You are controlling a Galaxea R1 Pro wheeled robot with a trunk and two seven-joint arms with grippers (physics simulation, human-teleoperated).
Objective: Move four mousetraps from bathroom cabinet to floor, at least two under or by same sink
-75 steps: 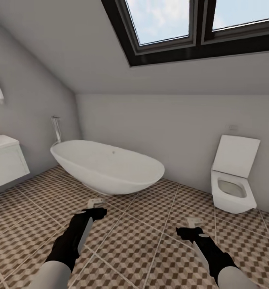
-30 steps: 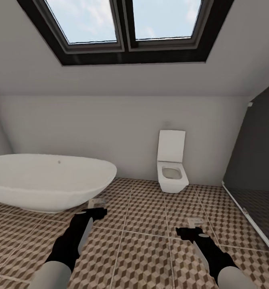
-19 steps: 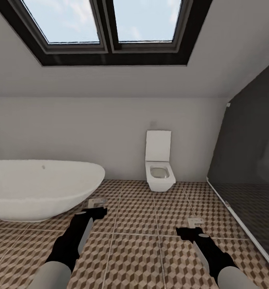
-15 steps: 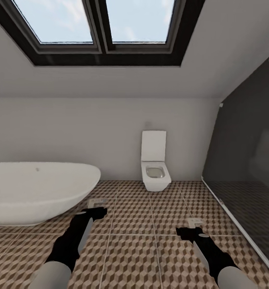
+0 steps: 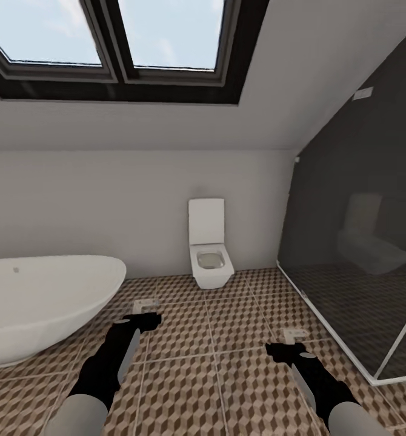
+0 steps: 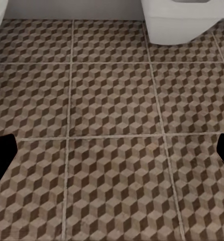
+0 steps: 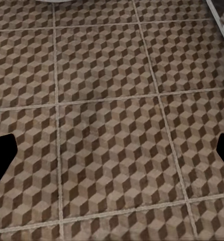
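Over the bathroom floor (image 5: 227, 339), both your end effectors hang empty.
Your left end effector (image 5: 143, 310) and right end effector (image 5: 291, 340) each have their fingers spread wide in the wrist views, with bare cube-pattern tile between them and nothing touched. Beyond them you have one bathtub (image 5: 39, 306), one toilet (image 5: 209, 254), one dark glass shower screen (image 5: 360, 242) and a two-pane skylight (image 5: 106, 36).
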